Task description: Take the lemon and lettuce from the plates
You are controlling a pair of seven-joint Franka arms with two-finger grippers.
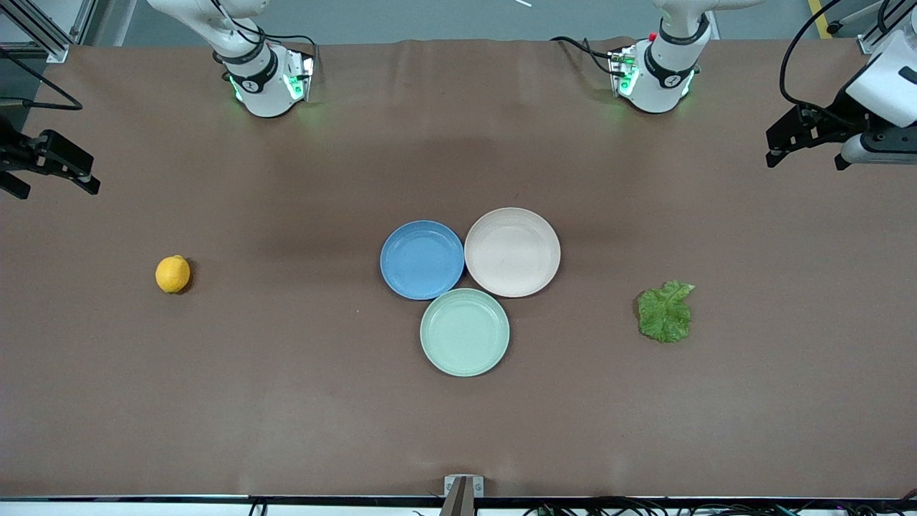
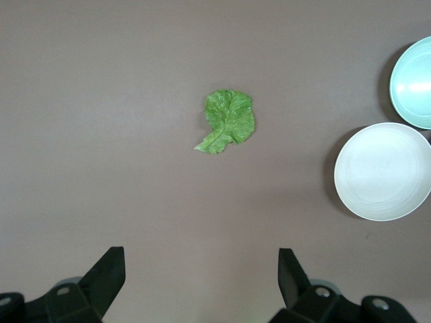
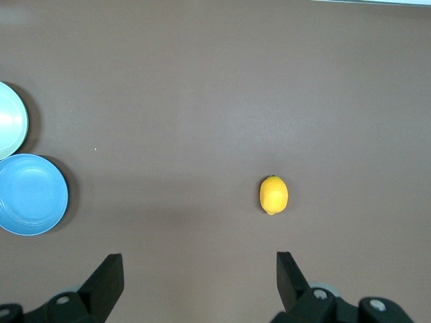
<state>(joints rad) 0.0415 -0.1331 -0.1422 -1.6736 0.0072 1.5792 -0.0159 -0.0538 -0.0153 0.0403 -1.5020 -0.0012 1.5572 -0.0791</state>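
Mint plate [image 1: 464, 332] nearest; lemon [image 1: 173, 274], lettuce [image 1: 665, 312] on table; no writing.

You see white arms with black joint bands, green base lights, black cables and black-fingered grippers.

Three plates (blue [image 1: 422, 259], cream [image 1: 512, 251], mint [image 1: 465, 332]), one lemon [image 1: 173, 274], one lettuce leaf [image 1: 665, 312].

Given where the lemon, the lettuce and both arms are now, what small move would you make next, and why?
Probably none beyond waiting: the lemon and the lettuce already lie on the table, all three plates empty. The right gripper and left gripper hang high over their table ends, jaws open, holding nothing.
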